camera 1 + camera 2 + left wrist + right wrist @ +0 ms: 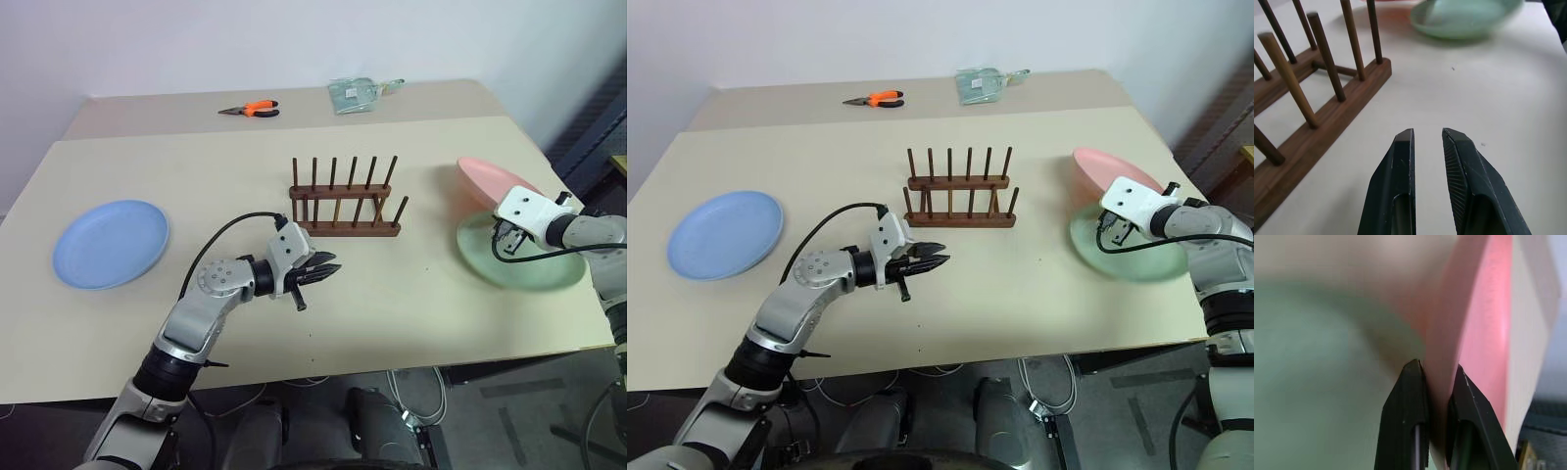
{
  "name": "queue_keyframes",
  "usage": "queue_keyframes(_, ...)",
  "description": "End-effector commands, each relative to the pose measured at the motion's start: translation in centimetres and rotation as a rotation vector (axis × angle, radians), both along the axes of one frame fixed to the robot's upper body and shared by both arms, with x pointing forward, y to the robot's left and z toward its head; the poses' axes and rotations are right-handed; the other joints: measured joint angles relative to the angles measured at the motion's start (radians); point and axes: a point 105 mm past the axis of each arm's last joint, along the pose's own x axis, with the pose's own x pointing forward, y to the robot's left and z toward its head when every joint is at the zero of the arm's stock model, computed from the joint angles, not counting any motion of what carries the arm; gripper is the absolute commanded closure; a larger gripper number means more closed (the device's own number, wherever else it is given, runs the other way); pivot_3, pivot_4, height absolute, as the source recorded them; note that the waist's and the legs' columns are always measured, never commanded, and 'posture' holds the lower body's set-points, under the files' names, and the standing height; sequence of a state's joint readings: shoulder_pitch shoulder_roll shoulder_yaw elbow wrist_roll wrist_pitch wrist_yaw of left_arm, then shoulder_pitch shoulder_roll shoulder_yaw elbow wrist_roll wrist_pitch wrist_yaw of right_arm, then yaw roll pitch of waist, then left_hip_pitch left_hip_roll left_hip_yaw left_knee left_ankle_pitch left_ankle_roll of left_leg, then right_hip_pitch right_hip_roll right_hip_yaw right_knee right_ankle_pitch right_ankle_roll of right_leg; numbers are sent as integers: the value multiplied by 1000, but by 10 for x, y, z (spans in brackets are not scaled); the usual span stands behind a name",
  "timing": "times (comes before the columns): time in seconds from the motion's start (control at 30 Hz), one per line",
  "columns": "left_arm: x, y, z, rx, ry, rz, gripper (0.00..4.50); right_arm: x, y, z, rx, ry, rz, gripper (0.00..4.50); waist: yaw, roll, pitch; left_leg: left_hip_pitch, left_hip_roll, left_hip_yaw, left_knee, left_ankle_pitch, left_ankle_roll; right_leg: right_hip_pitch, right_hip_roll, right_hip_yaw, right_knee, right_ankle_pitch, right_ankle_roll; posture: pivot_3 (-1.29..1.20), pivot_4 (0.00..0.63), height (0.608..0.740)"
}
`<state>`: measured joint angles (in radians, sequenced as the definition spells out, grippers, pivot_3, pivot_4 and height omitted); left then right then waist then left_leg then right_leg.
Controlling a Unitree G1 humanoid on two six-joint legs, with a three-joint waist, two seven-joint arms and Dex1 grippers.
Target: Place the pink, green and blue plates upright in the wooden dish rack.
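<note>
1. The right pincer point(1434, 372), at the right edge of the frame, is clenched on the rim of the pink plate point(495, 181), which is tilted up above the green plate point(534, 272).
2. The left pincer point(326, 270), at lower centre, holds nothing; its fingers point(1396, 176) stand a narrow gap apart above the bare desk point(411, 304).
3. The wooden dish rack point(345, 208) stands empty at centre, just beyond the left pincer.
4. The blue plate point(110, 243) lies flat at far left.
5. Orange-handled pliers point(251, 110) and a clear dustpan point(358, 95) lie along the top edge.
</note>
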<state>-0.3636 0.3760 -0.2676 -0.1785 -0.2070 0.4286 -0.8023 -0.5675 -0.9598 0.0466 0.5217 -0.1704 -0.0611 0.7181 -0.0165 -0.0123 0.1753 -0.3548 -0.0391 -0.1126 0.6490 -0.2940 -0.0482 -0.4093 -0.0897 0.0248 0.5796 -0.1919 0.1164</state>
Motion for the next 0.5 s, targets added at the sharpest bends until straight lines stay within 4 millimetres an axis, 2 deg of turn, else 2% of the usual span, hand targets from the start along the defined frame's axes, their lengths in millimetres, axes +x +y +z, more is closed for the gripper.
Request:
queue_keyframes(0.03, 2, 8, 10, -13, -38, 30, 3644, -3, 41, 93, 201, -311, 144, 4460, -3, 1, 1, 0, 0, 0, 0, 0, 0, 0, 0, 0, 0, 0, 0, 0, 150, 740)
queue_keyframes(0.07, 3, 9, 10, -13, -37, 36, 3644, -5, 48, 99, 238, -327, 166, 4460, -4, 2, 1, 0, 0, 0, 0, 0, 0, 0, 0, 0, 0, 1, 1, 0, 150, 740)
queue_keyframes(0.13, 5, 15, 10, -13, -34, 51, 3644, -16, 74, 119, 396, -350, 247, 4460, 0, 2, 1, 0, 0, -1, 0, 0, 0, 0, 0, 0, 0, 1, 2, 0, 150, 740)
queue_keyframes(0.17, 6, 18, 10, -7, -36, 60, 3644, -23, 93, 126, 536, -322, 299, 4460, 2, 2, 1, 0, 0, -1, 0, 0, 0, 0, 1, 0, 0, 1, 2, 0, 150, 740)
queue_keyframes(0.27, 9, 24, 12, -9, -39, 78, 3644, -43, 134, 131, 724, -248, 438, 4460, 5, 1, 0, 0, 1, -2, 0, 0, 0, 0, 1, -1, 0, 1, 2, 0, 150, 740)
queue_keyframes(0.37, 12, 29, 14, -15, -40, 90, 3644, -46, 159, 139, 1027, -178, 447, 4460, 6, 1, 0, -1, 0, -2, 1, 0, 0, 0, 0, -1, 0, 0, -1, 0, 150, 740)
queue_keyframes(0.5, 13, 32, 17, -30, -40, 102, 3644, -50, 177, 141, 1306, -105, 416, 4460, 7, 1, 0, -1, 0, -3, 0, 0, 0, -1, 0, -1, 0, 0, -1, 0, 150, 740)
